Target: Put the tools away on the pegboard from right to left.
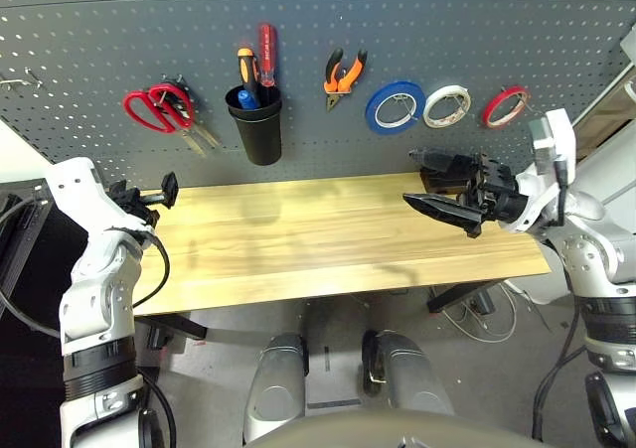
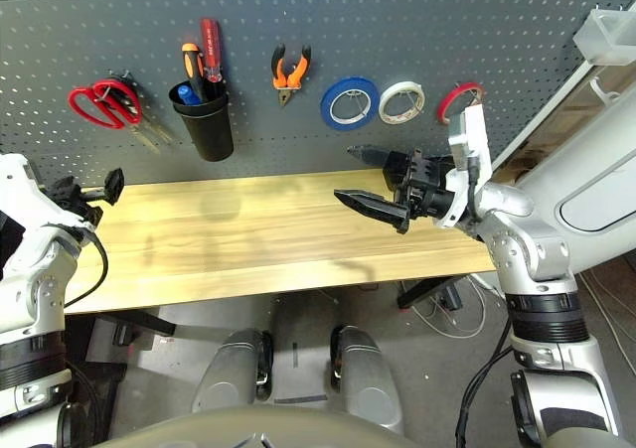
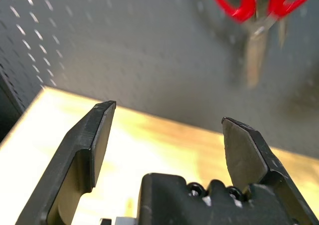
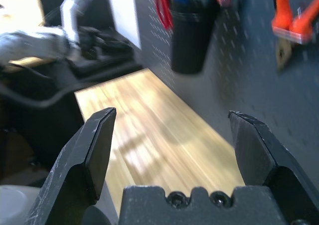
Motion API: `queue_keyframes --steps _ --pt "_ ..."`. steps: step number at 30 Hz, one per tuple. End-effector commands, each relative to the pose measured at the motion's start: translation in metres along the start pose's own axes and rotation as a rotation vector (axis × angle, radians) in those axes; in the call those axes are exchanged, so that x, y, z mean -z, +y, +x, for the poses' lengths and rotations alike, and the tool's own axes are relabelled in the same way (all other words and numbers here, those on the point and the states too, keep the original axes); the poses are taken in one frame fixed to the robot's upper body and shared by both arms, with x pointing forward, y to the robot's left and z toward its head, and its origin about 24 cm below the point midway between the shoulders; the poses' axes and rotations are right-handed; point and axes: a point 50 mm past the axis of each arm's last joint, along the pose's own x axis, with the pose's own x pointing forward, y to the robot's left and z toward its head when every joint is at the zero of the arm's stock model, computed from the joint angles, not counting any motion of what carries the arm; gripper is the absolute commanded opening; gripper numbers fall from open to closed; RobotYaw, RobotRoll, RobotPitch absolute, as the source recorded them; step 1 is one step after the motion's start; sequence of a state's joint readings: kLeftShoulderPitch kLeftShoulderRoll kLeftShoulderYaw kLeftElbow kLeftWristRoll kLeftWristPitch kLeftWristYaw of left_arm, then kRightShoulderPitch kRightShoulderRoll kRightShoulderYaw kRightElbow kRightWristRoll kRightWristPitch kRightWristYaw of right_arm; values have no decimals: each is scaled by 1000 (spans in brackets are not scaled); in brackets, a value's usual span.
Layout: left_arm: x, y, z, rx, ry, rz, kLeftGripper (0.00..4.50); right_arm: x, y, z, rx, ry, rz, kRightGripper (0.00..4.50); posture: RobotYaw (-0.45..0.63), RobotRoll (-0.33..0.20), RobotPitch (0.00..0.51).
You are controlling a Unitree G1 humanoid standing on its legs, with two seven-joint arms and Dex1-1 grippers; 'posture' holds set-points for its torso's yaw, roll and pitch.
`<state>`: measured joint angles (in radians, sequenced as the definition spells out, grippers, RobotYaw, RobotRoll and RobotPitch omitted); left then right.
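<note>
All four tools hung on the pegboard [image 1: 417,31], left gripper [image 1: 149,195] and right gripper [image 1: 437,185] both spread wide, holding nothing, over the counter [image 1: 298,239]

Empty left pincer [image 3: 167,135] gaping below red-handled scissors [image 3: 256,15] on pegboard [image 3: 124,45]

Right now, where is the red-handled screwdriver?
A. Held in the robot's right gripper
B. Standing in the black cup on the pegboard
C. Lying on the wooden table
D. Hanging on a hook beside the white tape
B: the red-handled screwdriver stands upright in the black cup fixed to the pegboard, next to an orange-handled one, while both grippers are open with nothing between their fingers.
</note>
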<state>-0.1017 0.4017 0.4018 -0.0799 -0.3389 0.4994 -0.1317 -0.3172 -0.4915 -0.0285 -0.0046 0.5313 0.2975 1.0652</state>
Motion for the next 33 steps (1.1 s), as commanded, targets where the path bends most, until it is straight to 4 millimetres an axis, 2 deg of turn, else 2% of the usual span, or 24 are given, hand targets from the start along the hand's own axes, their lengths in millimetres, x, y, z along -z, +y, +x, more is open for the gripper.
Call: queue_keyframes --steps 1,4,10,14,19,27,33 --pt "19 -18 -3 91 44 0 4465 24 -2 4 100 58 15 4500 54 0 96" --pt "25 -29 -4 146 -3 23 4465 44 -3 8 194 82 25 4500 43 0 90" --pt "33 -29 1 84 -115 35 4465 62 -19 12 542 -1 -19 4500 20 0 77" --pt "47 -25 0 49 -161 22 4465 75 -30 5 773 -40 -58 4500 13 0 71" --pt "53 -20 0 13 -208 37 4465 86 -37 -9 915 -46 -91 4500 16 0 59" --pt "49 -24 6 15 -237 42 4465 98 -37 -27 933 -22 -78 4500 12 0 67" --pt "54 -31 6 37 -225 26 4465 102 -29 -29 889 -25 -44 4500 -17 0 72"
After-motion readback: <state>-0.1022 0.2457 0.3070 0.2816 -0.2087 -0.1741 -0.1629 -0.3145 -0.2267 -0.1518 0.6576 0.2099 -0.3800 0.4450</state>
